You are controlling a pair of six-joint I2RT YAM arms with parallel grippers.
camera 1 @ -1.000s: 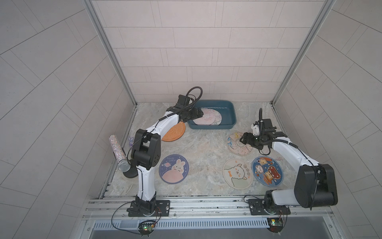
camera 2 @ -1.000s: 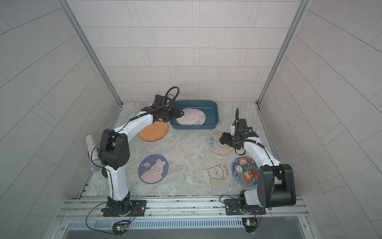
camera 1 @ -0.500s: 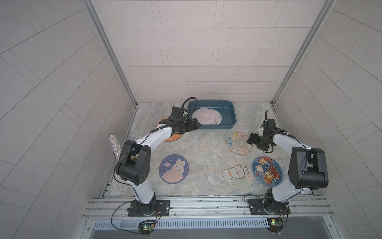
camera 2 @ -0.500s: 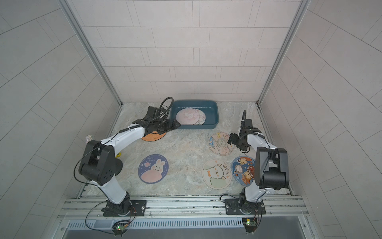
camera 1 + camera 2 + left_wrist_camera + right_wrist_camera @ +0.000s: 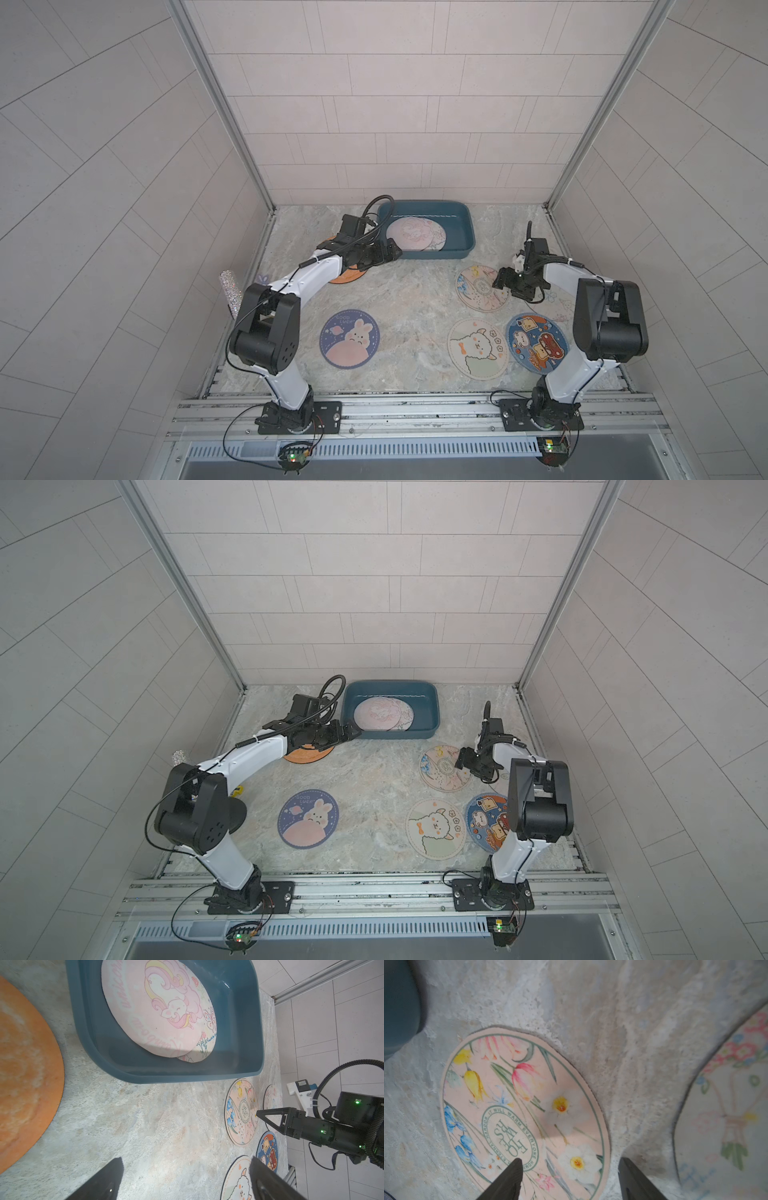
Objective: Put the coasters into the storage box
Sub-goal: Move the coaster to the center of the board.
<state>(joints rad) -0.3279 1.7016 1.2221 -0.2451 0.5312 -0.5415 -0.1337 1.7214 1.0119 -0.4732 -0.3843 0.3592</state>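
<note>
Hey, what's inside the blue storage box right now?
Two coasters: a pink unicorn coaster lies on a pale flower-sketch coaster, covering most of it. Anything beneath them is hidden.

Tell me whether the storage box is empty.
Not empty: the box holds a pink unicorn coaster lying flat over a second coaster.

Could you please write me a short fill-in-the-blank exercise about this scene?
The storage box holds ___ coasters.
The upper coaster shows a pink ___.
The right gripper, open, straddles the rim of the peach coaster printed with ___.
The plain coaster outside the box is ___.
Missing: two; unicorn; flowers; orange.
</note>
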